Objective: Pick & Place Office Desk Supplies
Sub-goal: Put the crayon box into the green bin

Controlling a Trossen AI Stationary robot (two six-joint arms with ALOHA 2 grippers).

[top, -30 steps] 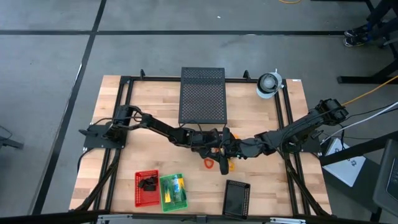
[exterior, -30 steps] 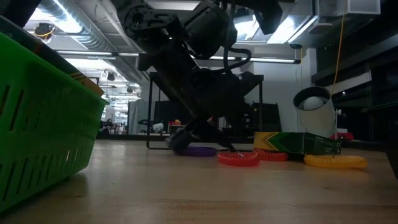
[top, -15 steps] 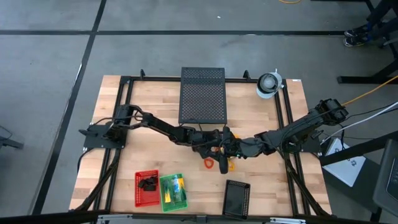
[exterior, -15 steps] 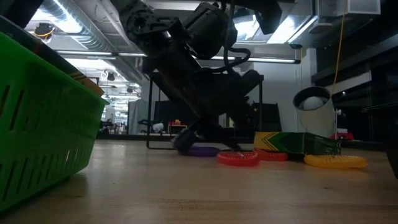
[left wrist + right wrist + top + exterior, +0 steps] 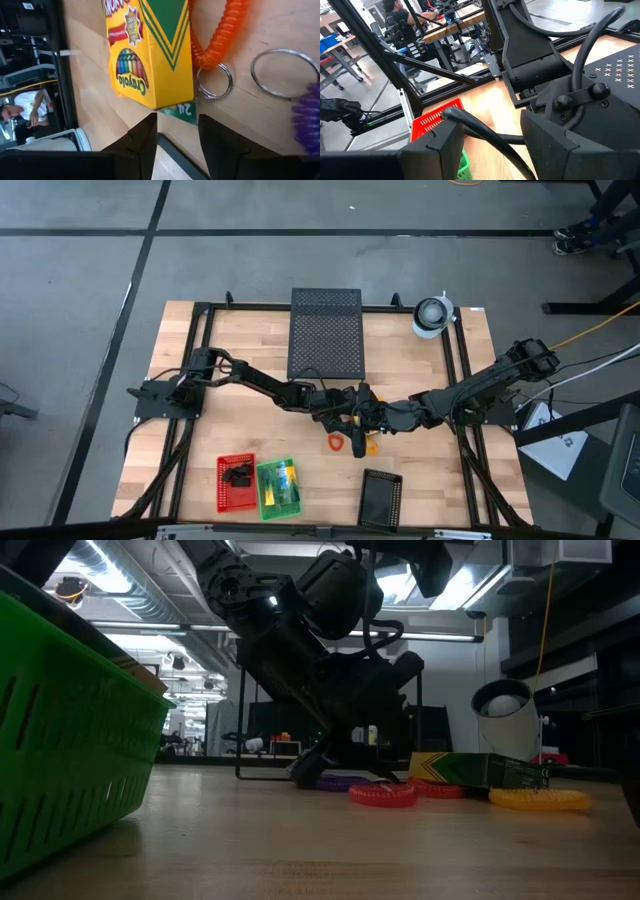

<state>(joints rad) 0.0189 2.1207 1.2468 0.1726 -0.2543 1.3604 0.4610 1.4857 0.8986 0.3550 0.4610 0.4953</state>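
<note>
wooden boards made up the table (image 5: 200, 430), framed in black rails, with a workshop of benches and a seated person (image 5: 20, 112) beyond it. both arms reached in to meet near the middle. the left gripper (image 5: 345, 405) sat low at the cluster of supplies; its wrist camera looked past two parted fingers (image 5: 142, 145), nothing between them, at a crayon box (image 5: 150, 55) lying flat just ahead. an orange coil (image 5: 220, 35) with its key ring touched the box's edge, and a purple coil (image 5: 307, 112) with a second ring lay just beside that. the right gripper (image 5: 368, 418) was just beside the left one, its fingers (image 5: 440, 145) apart too and empty, pointed at the left arm's body.

from table height a purple ring (image 5: 340, 781) lay under the left arm, a red ring (image 5: 382, 795) in front of it, the box (image 5: 470, 768) to one side and a yellow coil (image 5: 540, 800) near that.

at the near edge a red basket (image 5: 235, 483) held black clips (image 5: 239, 475), touching a green basket (image 5: 279, 489) that held another crayon box (image 5: 285, 477). a small black tray (image 5: 380, 498) lay well apart from them, a big perforated box (image 5: 326, 333) stood at the far side, and a white round container sat by the far corner.
</note>
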